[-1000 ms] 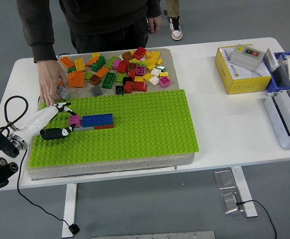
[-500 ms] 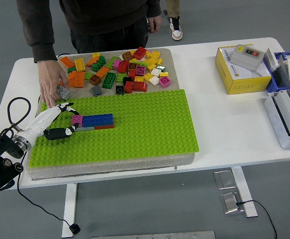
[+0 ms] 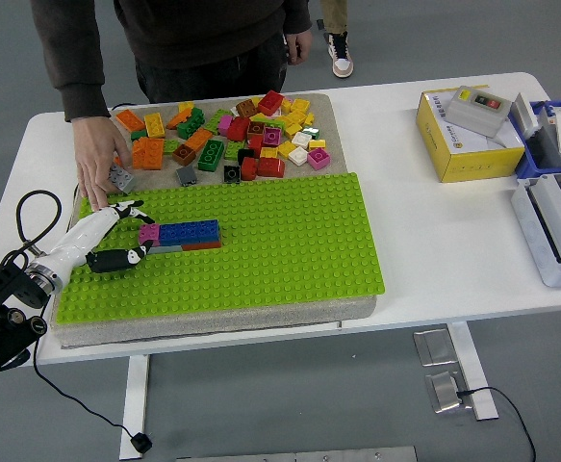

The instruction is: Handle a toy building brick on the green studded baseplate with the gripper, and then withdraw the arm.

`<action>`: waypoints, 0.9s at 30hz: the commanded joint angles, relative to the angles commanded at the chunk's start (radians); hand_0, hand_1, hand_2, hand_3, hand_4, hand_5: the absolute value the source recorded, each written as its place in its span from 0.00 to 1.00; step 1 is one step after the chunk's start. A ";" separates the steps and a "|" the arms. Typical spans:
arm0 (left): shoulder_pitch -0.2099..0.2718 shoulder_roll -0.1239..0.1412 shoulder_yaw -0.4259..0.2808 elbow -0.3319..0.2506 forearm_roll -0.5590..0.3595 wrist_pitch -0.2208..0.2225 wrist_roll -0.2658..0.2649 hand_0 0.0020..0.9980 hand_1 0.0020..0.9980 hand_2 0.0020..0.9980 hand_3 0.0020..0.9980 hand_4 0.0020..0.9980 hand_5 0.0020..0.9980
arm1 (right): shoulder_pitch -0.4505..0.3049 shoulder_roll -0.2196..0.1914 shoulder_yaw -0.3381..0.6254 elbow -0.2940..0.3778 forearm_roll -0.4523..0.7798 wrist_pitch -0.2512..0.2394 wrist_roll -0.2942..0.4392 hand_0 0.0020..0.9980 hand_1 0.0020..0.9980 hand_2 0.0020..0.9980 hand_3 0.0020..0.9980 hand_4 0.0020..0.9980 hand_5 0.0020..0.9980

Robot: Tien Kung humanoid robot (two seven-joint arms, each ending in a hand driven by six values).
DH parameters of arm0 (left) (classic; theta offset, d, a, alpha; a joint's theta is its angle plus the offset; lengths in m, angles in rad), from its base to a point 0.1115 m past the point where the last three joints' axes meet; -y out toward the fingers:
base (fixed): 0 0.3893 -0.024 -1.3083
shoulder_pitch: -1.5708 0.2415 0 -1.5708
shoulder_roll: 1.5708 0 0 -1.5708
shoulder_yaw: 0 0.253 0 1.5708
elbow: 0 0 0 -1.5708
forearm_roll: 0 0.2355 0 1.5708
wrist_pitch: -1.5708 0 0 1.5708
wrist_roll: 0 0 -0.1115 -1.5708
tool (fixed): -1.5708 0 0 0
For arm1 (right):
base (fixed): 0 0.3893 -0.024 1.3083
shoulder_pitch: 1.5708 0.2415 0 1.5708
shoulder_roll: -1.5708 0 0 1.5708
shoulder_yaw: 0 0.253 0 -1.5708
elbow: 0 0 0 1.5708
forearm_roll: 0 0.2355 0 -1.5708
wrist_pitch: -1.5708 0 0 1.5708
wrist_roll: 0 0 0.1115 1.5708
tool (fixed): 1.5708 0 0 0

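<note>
The green studded baseplate (image 3: 261, 250) lies on a grey mat in the middle of the table. On its left part a row of bricks is pressed on: a pink brick (image 3: 147, 232) at the left end, a blue brick (image 3: 189, 231) beside it, with red and grey ones along the near side. My left hand (image 3: 138, 229), white with dark fingertips, lies over the plate's left edge. Its fingers are spread, the thumb (image 3: 118, 257) just below the pink brick and another finger (image 3: 126, 207) above it. It has the pink brick between them. The right arm is out of view.
A person stands at the far side with one hand (image 3: 97, 173) flat on the mat's left end, beside a grey brick (image 3: 121, 178). Several loose bricks (image 3: 242, 130) lie behind the plate. A yellow box (image 3: 463, 140) and blue and grey bins (image 3: 554, 212) stand at the right.
My left hand has crept slightly to the right with the pink brick, then held almost still. The other bricks and the person's hand have not moved.
</note>
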 joint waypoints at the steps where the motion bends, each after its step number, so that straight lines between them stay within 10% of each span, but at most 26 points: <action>1: 0.000 0.000 0.000 0.001 0.001 0.001 0.000 0.99 0.97 0.96 0.58 0.55 0.29 | 0.000 0.000 -0.002 0.000 0.003 0.001 0.001 0.61 0.53 0.65 0.54 0.62 1.00; 27: 0.004 -0.025 0.009 0.036 0.003 0.016 -0.001 0.99 0.98 0.96 0.58 0.56 0.30 | 0.000 0.003 -0.050 -0.002 0.060 0.008 0.031 0.60 0.52 0.65 0.54 0.62 1.00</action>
